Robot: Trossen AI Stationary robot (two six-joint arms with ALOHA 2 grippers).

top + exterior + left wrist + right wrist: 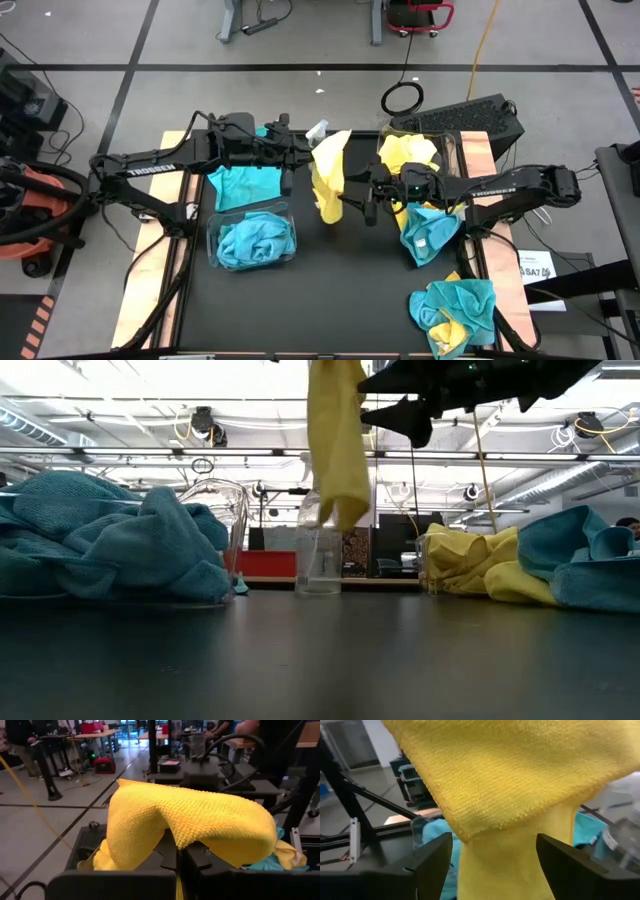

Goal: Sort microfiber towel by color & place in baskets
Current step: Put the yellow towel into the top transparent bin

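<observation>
Yellow microfiber towel hangs above mid-table, pinched in the clenched left gripper. Right gripper stands spread beside the drape, empty. Recommend it close squarely on the fabric before transfer toward the clear plastic basket holding yellow cloths.

The black table top carries two clear baskets: one at the left filled with teal cloths, one at the far right holding yellow cloths. A flat teal cloth, a teal heap, a mixed teal-yellow pile and, apparently, a clear spray bottle rest directly on it.
</observation>
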